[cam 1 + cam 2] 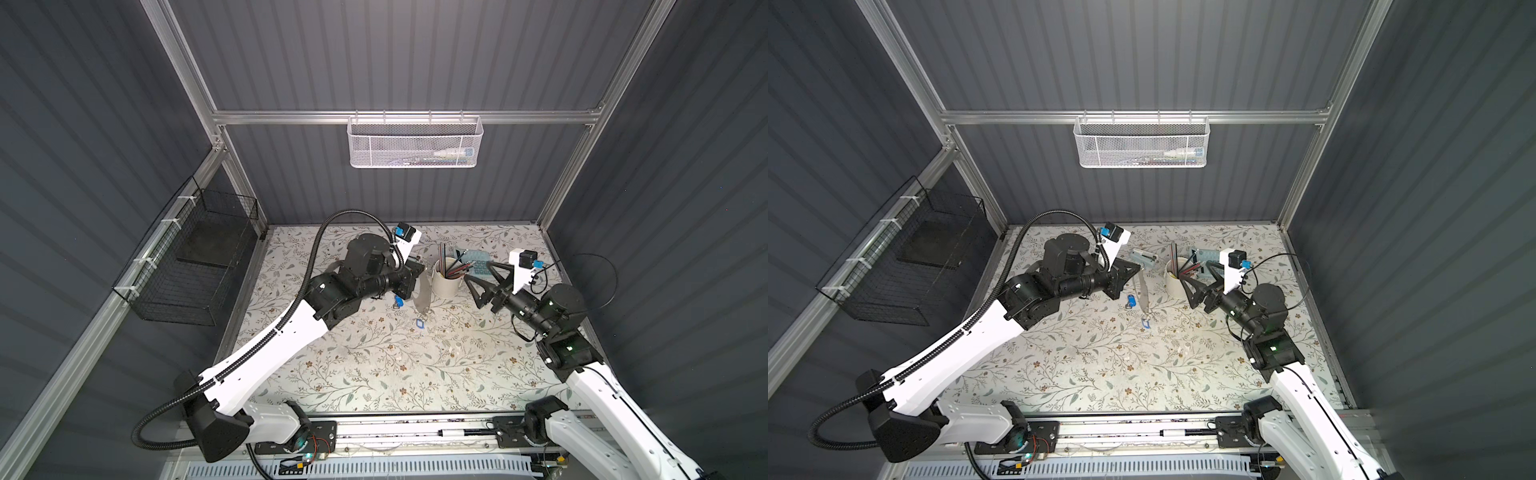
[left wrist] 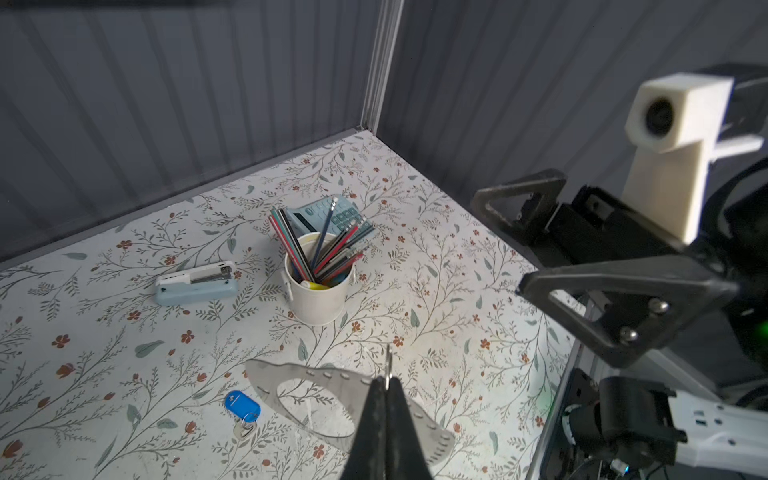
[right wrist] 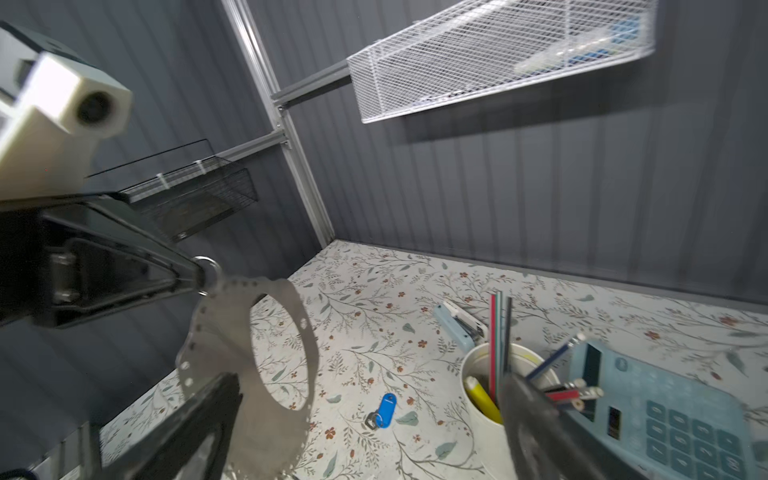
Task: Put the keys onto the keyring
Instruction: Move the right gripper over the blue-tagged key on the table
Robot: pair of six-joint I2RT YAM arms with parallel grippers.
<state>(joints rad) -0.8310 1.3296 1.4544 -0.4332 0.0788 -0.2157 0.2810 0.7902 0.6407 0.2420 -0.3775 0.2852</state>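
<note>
1. The left gripper (image 2: 388,380) is clenched on a small wire ring at the top of the keyring (image 2: 266,376), which hangs edge-down over the floral table (image 1: 374,374).
2. One blue-tagged key (image 1: 398,302) lies just beside the keyring, and a second key (image 1: 419,324) hangs from its lower end.
3. The right gripper (image 1: 478,270) is spread wide and empty near the pencil cup (image 1: 446,284).

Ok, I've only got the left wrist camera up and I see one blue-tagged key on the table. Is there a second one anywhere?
Observer: Yes. In both top views a second key hangs from the lower end of the keyring.
Operator: And what are the left fingers actually pinching?
Observer: The right wrist view shows it. The left fingers are shut on a small wire ring at the keyring's top, and the keyring dangles from it.
</note>
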